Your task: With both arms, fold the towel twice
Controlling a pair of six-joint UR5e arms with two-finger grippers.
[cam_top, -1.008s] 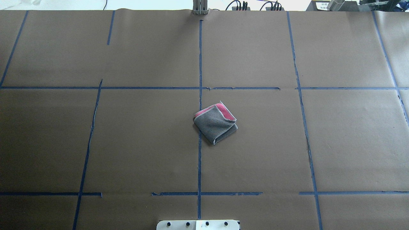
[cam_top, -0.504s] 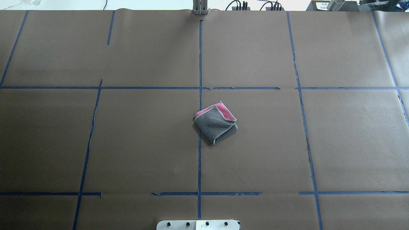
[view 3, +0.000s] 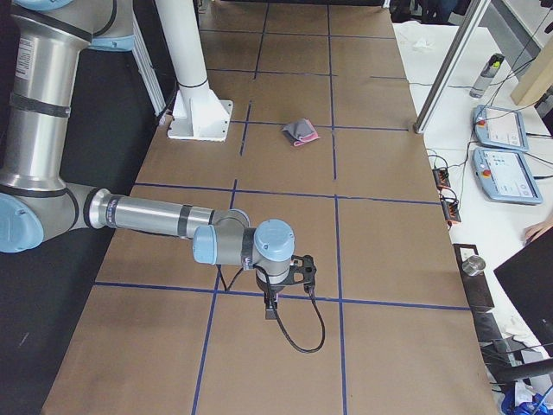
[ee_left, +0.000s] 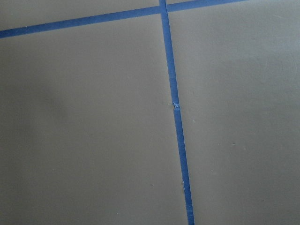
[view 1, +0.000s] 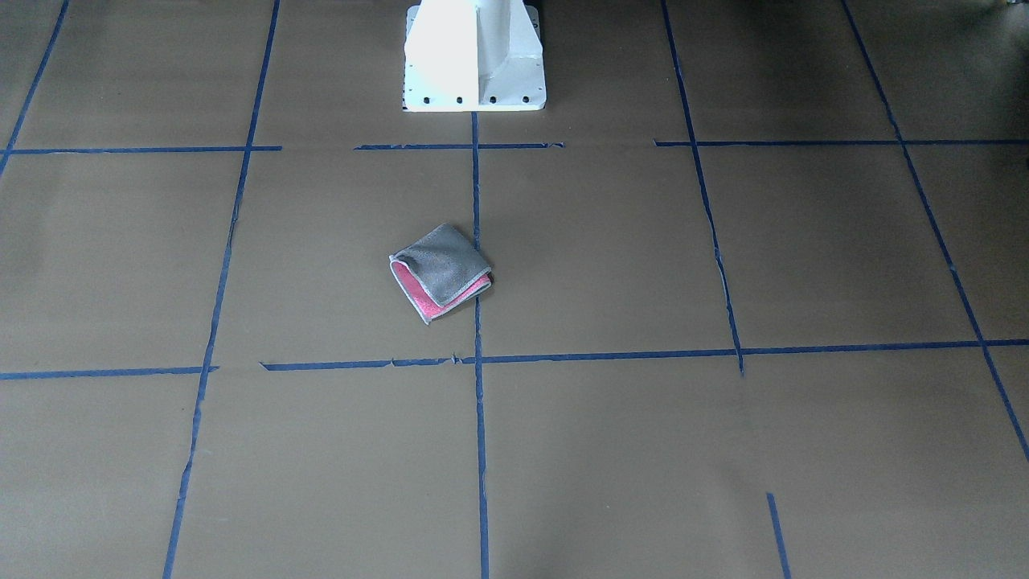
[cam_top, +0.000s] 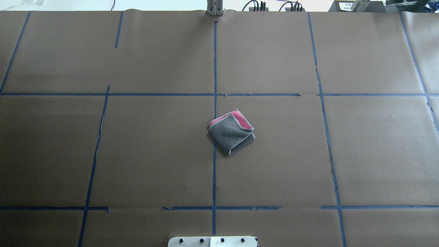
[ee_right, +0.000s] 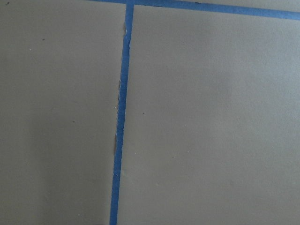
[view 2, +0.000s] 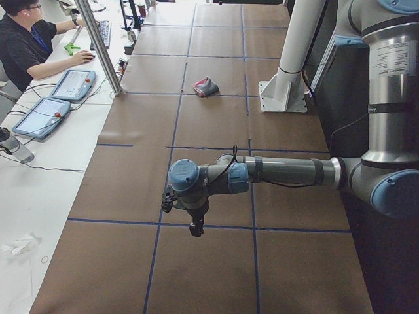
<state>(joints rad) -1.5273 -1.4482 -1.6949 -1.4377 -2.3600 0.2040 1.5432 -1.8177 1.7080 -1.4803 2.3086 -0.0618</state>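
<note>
On the tabletop point(cam_top: 137, 154) the folded towel point(cam_top: 230, 133) lies far from the left end effector point(view 2: 194, 229) and right end effector point(view 3: 270, 311), and I cannot tell if they are clenched.

Brown-paper table point(cam_top: 154, 154) w/ blue tape grid point(cam_top: 214, 61); operator point(view 2: 26, 46) at side bench point(view 2: 39, 196), 2 tablets point(view 2: 72, 84) nearby.

The overhead view looks forward and down from behind the pedestal base point(cam_top: 212, 241), which sits at its 6 o'clock edge. The front-facing view looks back, with the base at 12 o'clock. Both share the towel point(cam_top: 231, 132) mid surface point(cam_top: 137, 154). The end views look along it, with the left arm point(view 2: 288, 171) or right arm point(view 3: 147, 212) near. The wrist views sit close over tape point(ee_left: 176, 122).
</note>
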